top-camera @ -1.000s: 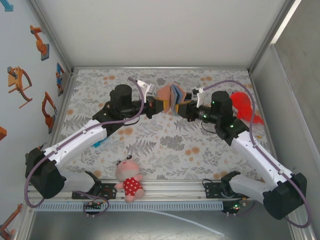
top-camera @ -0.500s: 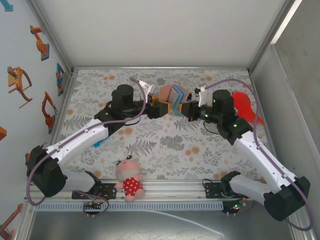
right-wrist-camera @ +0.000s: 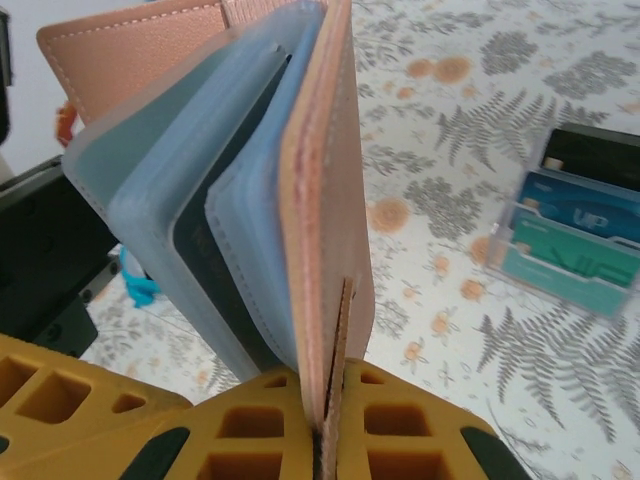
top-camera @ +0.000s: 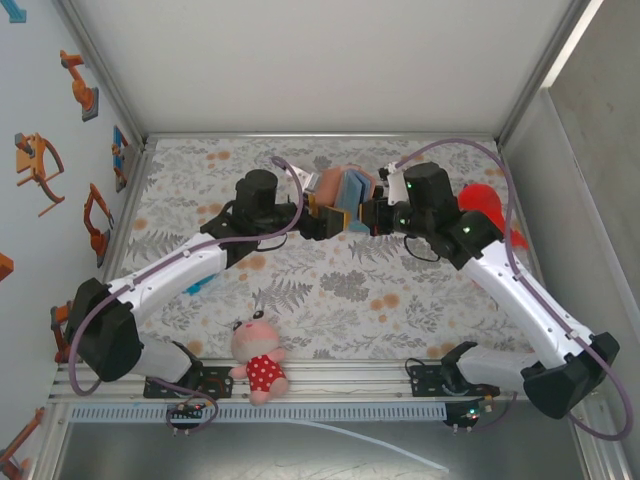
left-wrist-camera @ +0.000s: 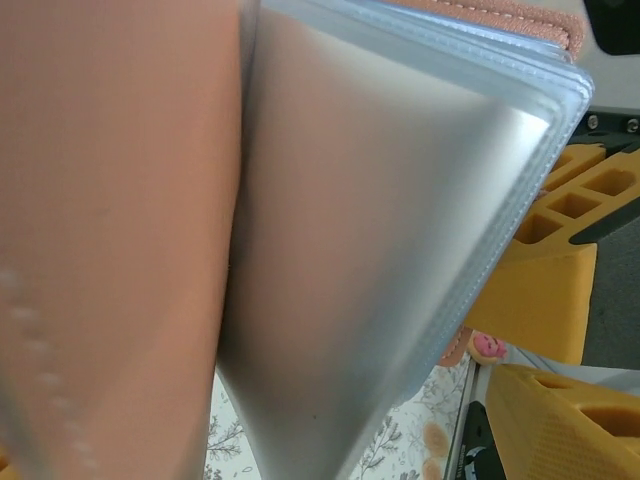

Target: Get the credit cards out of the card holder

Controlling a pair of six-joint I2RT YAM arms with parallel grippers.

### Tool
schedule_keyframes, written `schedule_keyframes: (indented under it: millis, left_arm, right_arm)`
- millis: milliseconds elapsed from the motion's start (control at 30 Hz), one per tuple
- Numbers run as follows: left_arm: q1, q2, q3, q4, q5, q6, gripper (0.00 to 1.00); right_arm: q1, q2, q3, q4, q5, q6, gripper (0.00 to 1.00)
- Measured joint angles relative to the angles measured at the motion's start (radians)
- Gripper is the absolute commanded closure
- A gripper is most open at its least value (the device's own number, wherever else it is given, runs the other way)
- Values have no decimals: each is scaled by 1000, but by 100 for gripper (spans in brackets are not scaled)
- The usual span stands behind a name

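My right jaws pinched on one cover of the pinkish card holder (right-wrist-camera: 325, 250), held up above the flowered bench (top-camera: 330, 290) between my two arms, fanned open with blue-grey sleeves showing, my left jaws close against it, wide or gripping I cannot tell, striped card block (right-wrist-camera: 575, 235) on the bench.

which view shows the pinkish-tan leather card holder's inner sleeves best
Right wrist: the pinkish-tan leather card holder stands fanned open, its blue-grey sleeves separated and sharp. Left wrist shows it blurred, too close; top external shows it small.
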Motion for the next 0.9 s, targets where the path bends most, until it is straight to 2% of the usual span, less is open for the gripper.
schedule_keyframes:
  millis: [233,467,733,900]
  left_arm:
    - [0,11,0,11,5,0,16]
    - [0,32,0,32,5,0,19]
    - [-3,37,0,31,6,6,49]
    - [-3,29,0,18,-8,19,77]
  right_arm:
    - [26,35,50,-110,102,-6,100]
    - [49,52,77,-143,131,-14,100]
    - [49,52,77,-130,117,-14,100]
    - [49,41,63,-108,92,-18,100]
